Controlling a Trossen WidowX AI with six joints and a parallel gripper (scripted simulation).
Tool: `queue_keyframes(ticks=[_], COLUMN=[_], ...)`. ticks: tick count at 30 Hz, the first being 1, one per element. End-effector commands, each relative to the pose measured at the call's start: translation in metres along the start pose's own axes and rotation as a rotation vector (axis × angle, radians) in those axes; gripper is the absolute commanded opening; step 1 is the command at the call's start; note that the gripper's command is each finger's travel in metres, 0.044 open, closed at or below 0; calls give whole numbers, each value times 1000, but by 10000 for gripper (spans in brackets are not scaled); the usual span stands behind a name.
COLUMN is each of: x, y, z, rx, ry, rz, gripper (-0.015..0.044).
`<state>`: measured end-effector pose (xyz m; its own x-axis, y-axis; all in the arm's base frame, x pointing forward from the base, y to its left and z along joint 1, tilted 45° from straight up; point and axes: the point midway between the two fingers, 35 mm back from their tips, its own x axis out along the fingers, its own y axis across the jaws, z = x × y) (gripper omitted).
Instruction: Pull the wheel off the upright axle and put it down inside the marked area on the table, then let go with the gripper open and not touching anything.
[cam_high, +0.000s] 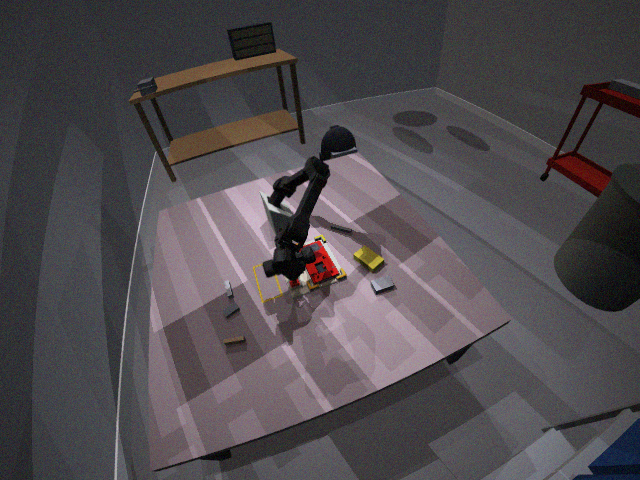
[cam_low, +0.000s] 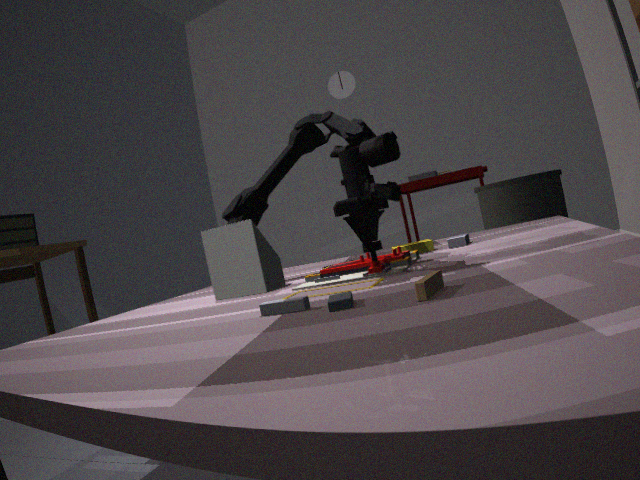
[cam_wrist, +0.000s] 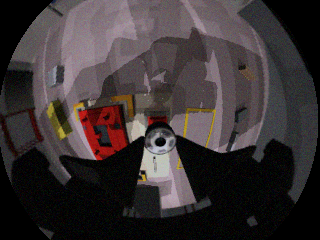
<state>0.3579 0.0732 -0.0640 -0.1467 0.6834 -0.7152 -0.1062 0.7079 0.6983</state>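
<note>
The gripper is clenched on the wheel. The marked area lies just to its right, the red board to its left.

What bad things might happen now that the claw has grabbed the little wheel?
1. The claw is shut on the wheel, low by the red board. A crooked pull could jam it on the axle.
2. The yellow square is small, so the wheel may land on its line.
3. The wheel might slip out on the way.
</note>
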Motion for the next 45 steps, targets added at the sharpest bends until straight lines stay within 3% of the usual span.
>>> queue_keyframes(ticks=[1, 30, 39, 45], x=[-3, -12, -48, -43], y=[0, 0, 0, -20], z=[0, 0, -2, -10], rx=[-2, -1, 0, 8], ry=[0, -2, -2, -3], rz=[-3, -2, -4, -3], gripper=[0, 0, 0, 0])
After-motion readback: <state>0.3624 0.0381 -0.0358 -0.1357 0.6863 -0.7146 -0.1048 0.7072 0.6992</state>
